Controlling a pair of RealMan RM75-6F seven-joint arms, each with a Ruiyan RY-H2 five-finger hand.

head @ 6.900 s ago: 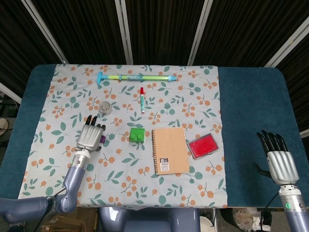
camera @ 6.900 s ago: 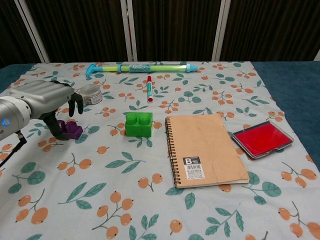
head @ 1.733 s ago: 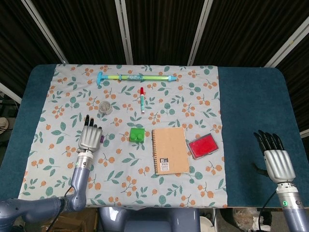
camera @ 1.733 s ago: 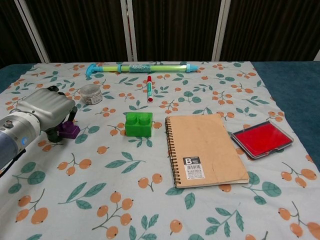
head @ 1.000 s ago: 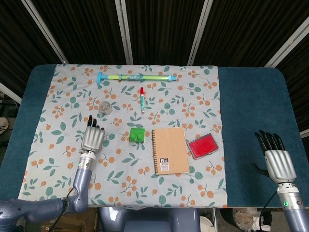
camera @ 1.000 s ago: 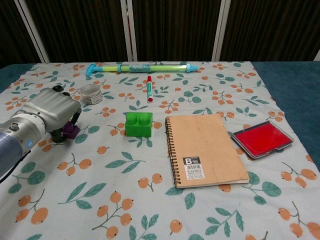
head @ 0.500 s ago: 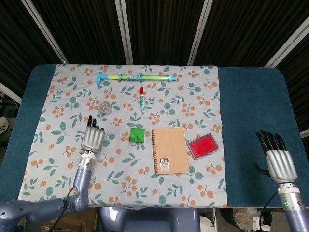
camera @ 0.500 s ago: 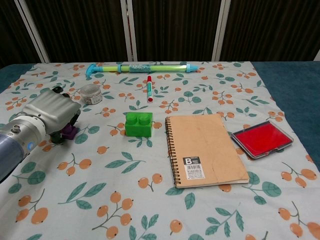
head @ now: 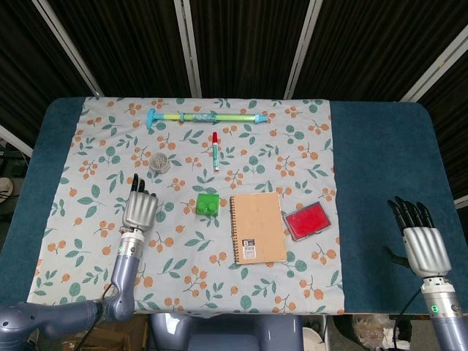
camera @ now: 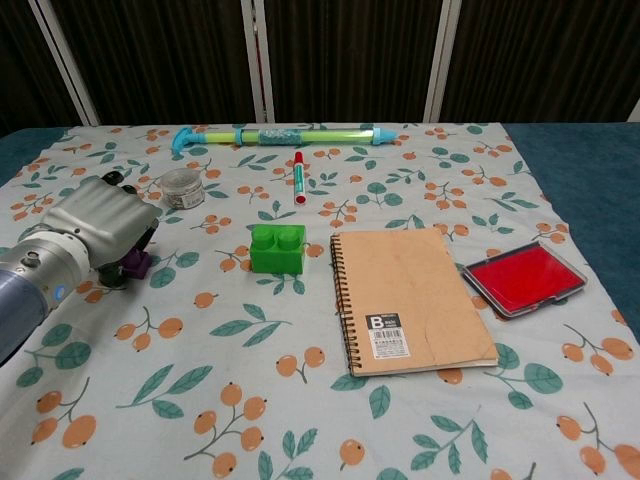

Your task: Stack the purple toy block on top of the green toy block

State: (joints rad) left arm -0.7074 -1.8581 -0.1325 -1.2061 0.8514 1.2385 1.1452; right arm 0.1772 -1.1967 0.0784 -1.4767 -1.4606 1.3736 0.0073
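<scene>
Two toy blocks sit on the cloth: one green block (camera: 278, 248) and one purple block (camera: 136, 263), the latter mostly hidden. There is one notebook (camera: 410, 297), one red ink pad (camera: 524, 277), one marker (camera: 298, 177), one long toy syringe (camera: 281, 135) and one small round jar (camera: 182, 187). Two hands show: one left hand (camera: 97, 223), one right hand (head: 425, 247).

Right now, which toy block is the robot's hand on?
The small purple toy block, half hidden under the left hand. The green toy block sits alone.
</scene>
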